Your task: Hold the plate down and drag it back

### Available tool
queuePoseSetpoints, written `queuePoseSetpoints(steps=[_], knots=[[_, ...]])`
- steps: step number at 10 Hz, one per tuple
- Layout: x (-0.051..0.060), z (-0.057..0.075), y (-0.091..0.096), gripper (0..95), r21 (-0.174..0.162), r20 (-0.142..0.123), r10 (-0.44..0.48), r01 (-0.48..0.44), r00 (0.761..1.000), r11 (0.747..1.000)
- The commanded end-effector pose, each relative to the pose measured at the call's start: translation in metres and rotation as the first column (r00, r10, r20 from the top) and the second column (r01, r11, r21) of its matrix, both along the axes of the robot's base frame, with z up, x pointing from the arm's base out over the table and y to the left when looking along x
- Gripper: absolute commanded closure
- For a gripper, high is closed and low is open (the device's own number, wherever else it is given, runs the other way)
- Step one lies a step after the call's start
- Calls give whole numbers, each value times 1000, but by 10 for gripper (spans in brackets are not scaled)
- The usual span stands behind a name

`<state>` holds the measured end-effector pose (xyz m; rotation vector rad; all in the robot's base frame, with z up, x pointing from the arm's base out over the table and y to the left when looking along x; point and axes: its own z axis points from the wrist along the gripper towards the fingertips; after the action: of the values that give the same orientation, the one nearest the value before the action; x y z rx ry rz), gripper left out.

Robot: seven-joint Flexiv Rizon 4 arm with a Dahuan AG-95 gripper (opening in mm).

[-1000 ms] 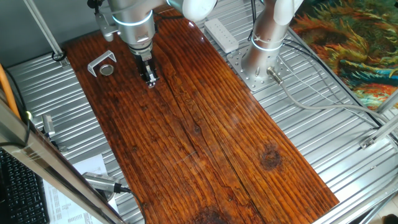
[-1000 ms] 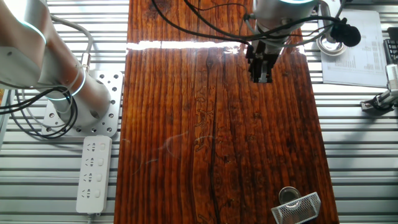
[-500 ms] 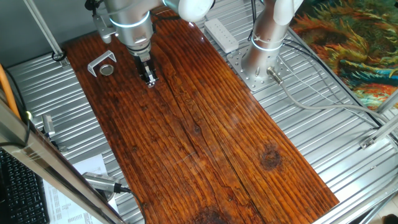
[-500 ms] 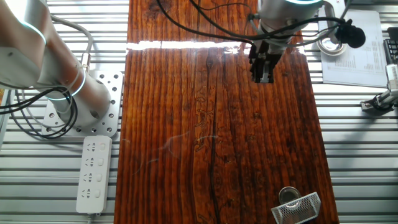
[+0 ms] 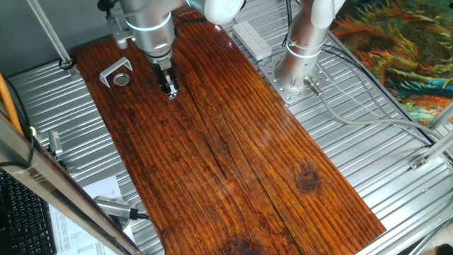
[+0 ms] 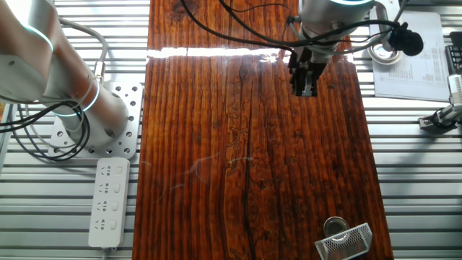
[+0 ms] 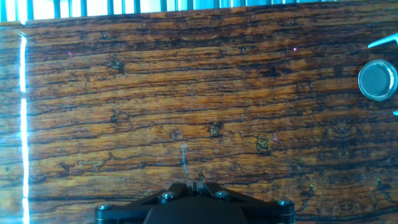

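Wooden table [image 5: 233, 163] fills all views, metal slat bench around it. Arm [image 5: 148, 21] hangs over the far-left part of the board, wrist near vertical, fingers pointing straight down at the wood. Change: over the last second the gripper [image 5: 170, 91] slid a little toward the bracket end, most of that in the first half; almost static since. Judgement: hovering still above the board, no contact made, hold-down and drag both not started. Bracket [image 5: 113, 71], grey U-shape, sits near the board's corner with the plate [image 5: 122, 79] just inside its opening, touching or nearly so, cannot tell. Plate well apart from the gripper, bare wood between them; in the hand view it shows at the right edge [image 7: 377, 80], off the finger line. Fingers look together or nearly so in the fixed views, nothing between them; hand view shows only the gripper base, so exact gap unclear.
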<state>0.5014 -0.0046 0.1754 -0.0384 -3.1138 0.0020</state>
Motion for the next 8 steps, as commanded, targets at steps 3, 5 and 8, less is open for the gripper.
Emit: queuePoseSetpoints(steps=[3, 5, 8], knots=[[-1, 0, 0, 950, -1, 0, -5, 5, 1000, 1000], [-1, 0, 0, 950, -1, 0, -7, 7, 1000, 1000], [-2, 0, 0, 950, -1, 0, -5, 5, 1000, 1000]])
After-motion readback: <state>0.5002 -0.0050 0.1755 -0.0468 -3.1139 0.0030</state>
